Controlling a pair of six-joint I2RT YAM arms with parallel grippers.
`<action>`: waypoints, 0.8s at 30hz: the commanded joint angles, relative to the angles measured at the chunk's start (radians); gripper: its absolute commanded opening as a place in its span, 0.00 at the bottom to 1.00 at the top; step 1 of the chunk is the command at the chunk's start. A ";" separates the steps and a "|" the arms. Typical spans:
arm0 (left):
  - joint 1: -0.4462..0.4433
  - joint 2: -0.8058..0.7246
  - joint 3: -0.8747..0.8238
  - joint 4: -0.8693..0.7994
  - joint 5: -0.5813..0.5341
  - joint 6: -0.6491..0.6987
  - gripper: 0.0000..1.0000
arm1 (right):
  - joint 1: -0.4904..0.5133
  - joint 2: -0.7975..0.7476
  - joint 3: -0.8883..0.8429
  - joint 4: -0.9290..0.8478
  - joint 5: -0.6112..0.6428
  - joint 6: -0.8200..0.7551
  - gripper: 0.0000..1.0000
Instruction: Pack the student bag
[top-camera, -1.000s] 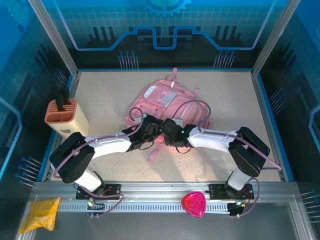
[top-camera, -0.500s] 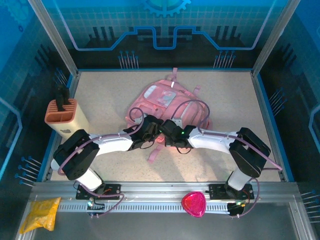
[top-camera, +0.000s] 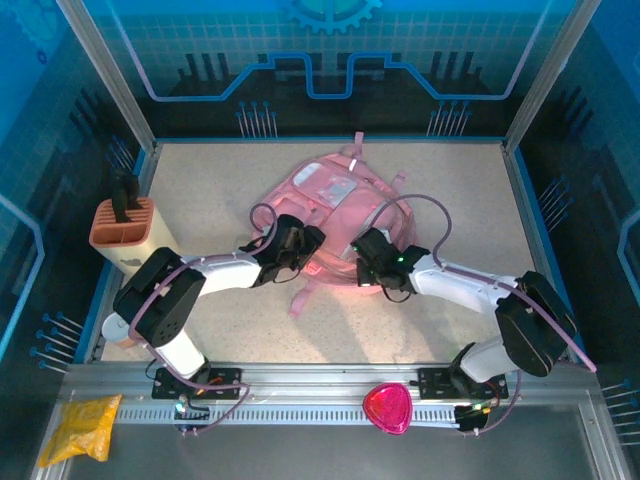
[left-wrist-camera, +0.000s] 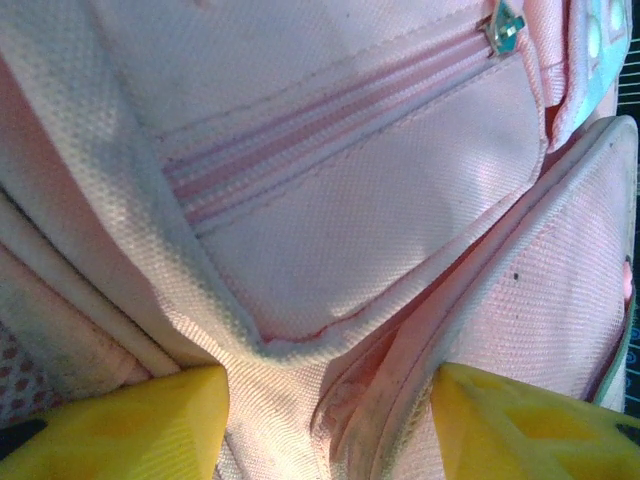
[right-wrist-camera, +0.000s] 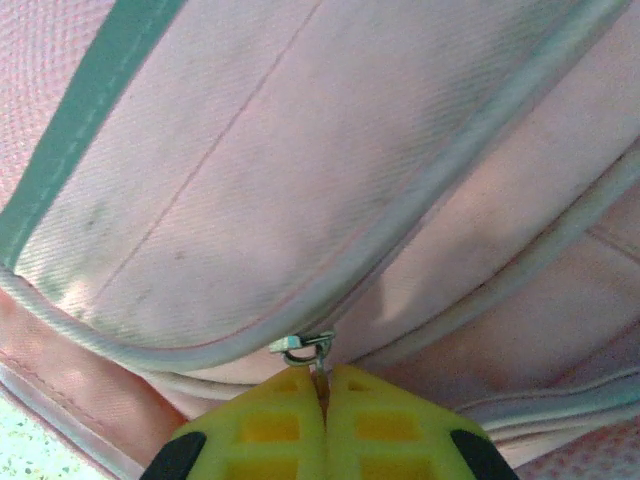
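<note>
The near end of the student bag (top-camera: 335, 190) is partly hidden in the top view under both wrists, but its lower edge can still be made out between them. It rests front-up mid-tabletop (top-camera: 200, 190), toward the far side. Its long axis runs near to far, top loop pointing at the far edge, a strap (top-camera: 300, 298) trailing nearward. The left fingers (left-wrist-camera: 150, 420) stand apart with a thick fabric fold between them – whether they pinch it, I cannot tell. The right fingers (right-wrist-camera: 275, 425) are pressed together on the zipper pull (right-wrist-camera: 303, 346) – its tab is lost between them.
</note>
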 joint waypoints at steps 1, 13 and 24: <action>0.112 0.076 0.041 -0.154 -0.065 0.147 0.58 | 0.005 -0.020 -0.025 -0.092 -0.027 -0.090 0.00; 0.271 0.071 0.269 -0.301 0.118 0.326 0.72 | 0.195 0.188 0.135 0.119 -0.122 0.045 0.00; 0.094 -0.241 -0.104 -0.158 0.105 0.076 0.71 | 0.192 0.147 0.090 0.174 -0.174 -0.001 0.00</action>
